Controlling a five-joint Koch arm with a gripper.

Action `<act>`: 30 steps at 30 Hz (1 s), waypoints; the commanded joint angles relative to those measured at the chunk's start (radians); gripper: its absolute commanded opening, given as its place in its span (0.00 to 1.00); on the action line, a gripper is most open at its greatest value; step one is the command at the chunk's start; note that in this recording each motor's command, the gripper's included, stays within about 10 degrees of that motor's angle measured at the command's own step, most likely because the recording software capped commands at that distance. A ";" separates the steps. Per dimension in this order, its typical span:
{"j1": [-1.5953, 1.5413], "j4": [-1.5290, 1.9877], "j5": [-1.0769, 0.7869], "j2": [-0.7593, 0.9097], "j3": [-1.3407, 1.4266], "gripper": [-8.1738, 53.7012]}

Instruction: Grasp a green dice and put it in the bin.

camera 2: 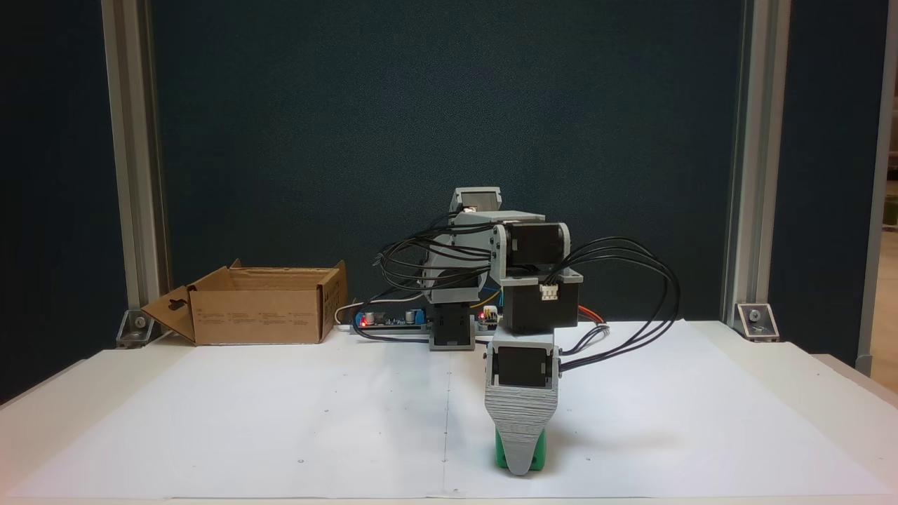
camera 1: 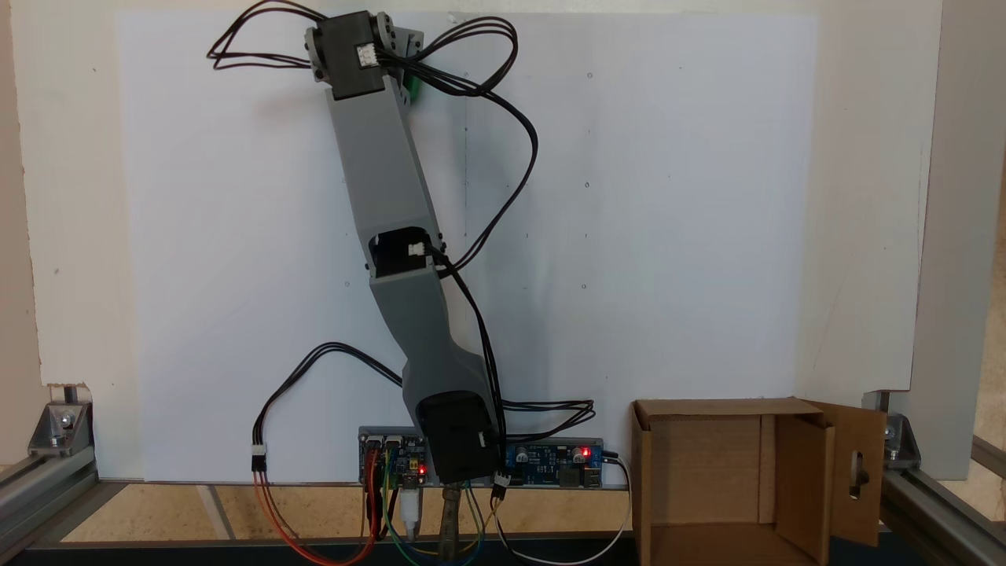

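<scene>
The small bright green plastic dice [camera 2: 499,454] sits on the white paper-covered table [camera 2: 280,421] at the lower centre of a fixed view, directly behind the grey tool [camera 2: 520,459], whose front jaw hides its middle. A cube, it has no long axis. Whether the jaws clamp it I cannot tell. The brown cardboard bin [camera 2: 259,312] stands well apart, middle left.

We see only slivers of the dice [camera 2: 500,454], hidden behind the gripper [camera 2: 520,463], whose front jaw covers the other. From above, the wrist hides most of it, and the bin [camera 1: 857,464] is cut off below.
</scene>
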 commanded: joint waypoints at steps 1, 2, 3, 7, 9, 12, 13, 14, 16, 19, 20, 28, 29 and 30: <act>0.009 0.006 0.044 0.012 -0.044 0.32; 0.009 0.017 0.044 0.012 -0.044 0.32; 0.009 0.037 0.044 0.012 -0.044 0.32; 0.002 0.170 0.061 0.117 -0.044 0.32; -0.003 0.245 0.074 0.211 -0.043 0.32; -0.008 0.262 0.072 0.339 0.035 0.32; -0.008 0.262 0.072 0.392 0.054 0.32; -0.008 0.261 0.072 0.441 0.075 0.32; -0.009 0.259 0.072 0.538 0.115 0.32; -0.014 0.202 0.072 0.695 0.224 0.32; -0.014 0.147 0.072 0.747 0.290 0.32; 0.322 -0.114 -0.064 0.977 0.589 0.32; 0.386 -0.115 -0.103 0.991 0.592 0.32; 0.451 -0.115 -0.138 0.999 0.592 0.32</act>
